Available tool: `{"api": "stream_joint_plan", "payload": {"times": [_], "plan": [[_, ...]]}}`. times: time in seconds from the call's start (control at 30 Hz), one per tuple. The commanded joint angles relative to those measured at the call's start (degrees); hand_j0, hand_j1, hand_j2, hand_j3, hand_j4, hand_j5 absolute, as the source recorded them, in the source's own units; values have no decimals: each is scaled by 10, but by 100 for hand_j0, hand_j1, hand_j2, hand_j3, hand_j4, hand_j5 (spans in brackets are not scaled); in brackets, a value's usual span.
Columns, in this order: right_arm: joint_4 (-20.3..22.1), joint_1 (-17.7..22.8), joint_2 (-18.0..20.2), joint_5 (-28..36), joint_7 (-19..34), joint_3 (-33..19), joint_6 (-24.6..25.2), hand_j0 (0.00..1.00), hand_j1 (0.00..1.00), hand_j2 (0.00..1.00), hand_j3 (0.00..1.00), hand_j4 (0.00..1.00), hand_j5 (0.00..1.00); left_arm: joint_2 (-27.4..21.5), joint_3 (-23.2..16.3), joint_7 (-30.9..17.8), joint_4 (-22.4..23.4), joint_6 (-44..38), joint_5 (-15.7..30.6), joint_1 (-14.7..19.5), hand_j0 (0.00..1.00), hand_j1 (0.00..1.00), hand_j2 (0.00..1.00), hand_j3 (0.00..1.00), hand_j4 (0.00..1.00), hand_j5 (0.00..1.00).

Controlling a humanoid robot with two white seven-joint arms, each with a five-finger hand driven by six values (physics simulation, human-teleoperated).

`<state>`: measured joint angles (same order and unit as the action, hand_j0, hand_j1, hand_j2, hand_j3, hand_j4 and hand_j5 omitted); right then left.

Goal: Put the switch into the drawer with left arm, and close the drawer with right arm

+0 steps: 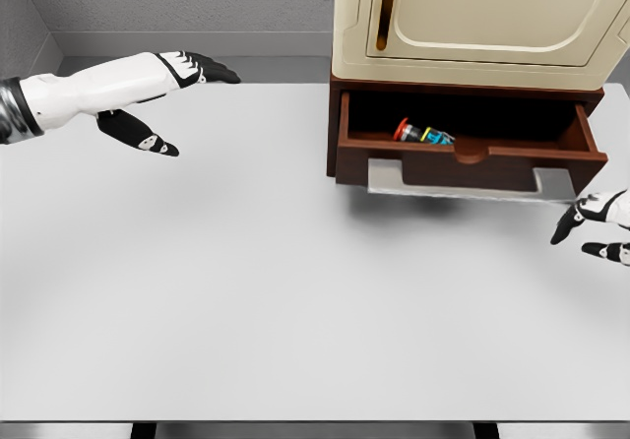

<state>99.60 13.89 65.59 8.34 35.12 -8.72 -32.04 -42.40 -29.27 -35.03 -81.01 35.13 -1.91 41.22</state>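
Observation:
The switch [423, 133], a small piece with a red cap and blue and yellow parts, lies inside the open brown drawer [472, 166]. The drawer is pulled out from under a cream cabinet [472, 26]. My left hand [167, 99] hovers over the table's far left, well away from the drawer, its fingers spread and holding nothing. My right hand [596, 227] shows at the right edge, just below and right of the drawer's front corner, with its fingers loosely spread and nothing in them.
A white table [295, 301] fills the view, with a grey wall behind it. A pale metal strip [463, 185] hangs under the drawer front.

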Motion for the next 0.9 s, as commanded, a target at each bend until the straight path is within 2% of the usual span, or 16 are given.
{"api": "stream_joint_plan", "payload": {"times": [0.0, 0.07, 0.13, 0.27, 0.37, 0.47, 0.53, 0.57, 0.63, 0.7, 0.77, 0.87], "plan": [[0, -2, -5, -24, -1, 18, -30, 56, 56, 56, 56, 56, 56, 0, -1, 0, 1, -1, 4, 0, 100, 100, 100, 100, 100, 100], [1, -13, -6, -24, -1, 23, -30, 57, 57, 57, 57, 57, 57, 0, -1, 0, 1, -1, 4, 0, 100, 100, 100, 100, 100, 100], [2, -32, -6, -24, -1, 49, -30, 57, 57, 57, 57, 57, 57, 0, -1, 0, 1, -1, 4, 0, 100, 100, 100, 100, 100, 100], [2, -25, -4, -24, -1, 50, -30, 57, 57, 57, 57, 57, 57, 0, -1, 0, 0, -1, 4, 0, 100, 100, 100, 100, 100, 100], [-13, -23, -5, -24, -1, 49, -30, 58, 58, 58, 58, 58, 58, 0, -1, 0, 0, -1, 4, 0, 100, 100, 100, 100, 100, 100], [-63, -25, -13, -11, -1, 43, -30, 60, 60, 60, 60, 60, 60, 0, -1, 0, 0, -1, 4, 0, 100, 100, 100, 100, 100, 100], [-128, -28, -18, 38, -1, 42, -30, 60, 60, 60, 60, 60, 60, 0, -1, 0, 0, -1, 4, 0, 100, 100, 100, 100, 100, 100], [-143, -30, -17, 42, -1, 42, -30, 60, 60, 60, 60, 60, 60, 0, -1, 0, 0, -1, 4, 0, 100, 100, 100, 100, 100, 100], [-124, -30, -17, 38, -1, 43, -30, 61, 61, 61, 61, 61, 61, 0, -1, 0, 0, -1, 4, 0, 100, 100, 100, 100, 100, 100], [-48, -28, -16, 34, -1, 27, -30, 59, 59, 59, 59, 59, 59, 0, -1, 0, 0, -1, 4, -3, 100, 100, 100, 100, 100, 100], [2, -19, -16, 34, -1, -12, -30, 57, 57, 57, 57, 57, 57, 0, -1, 0, 0, -1, 4, -4, 100, 100, 100, 100, 100, 100], [12, -11, -16, 24, -1, -27, -30, 57, 57, 57, 57, 57, 57, 0, -1, 0, 0, -1, 4, -4, 100, 100, 100, 100, 100, 100]]}}
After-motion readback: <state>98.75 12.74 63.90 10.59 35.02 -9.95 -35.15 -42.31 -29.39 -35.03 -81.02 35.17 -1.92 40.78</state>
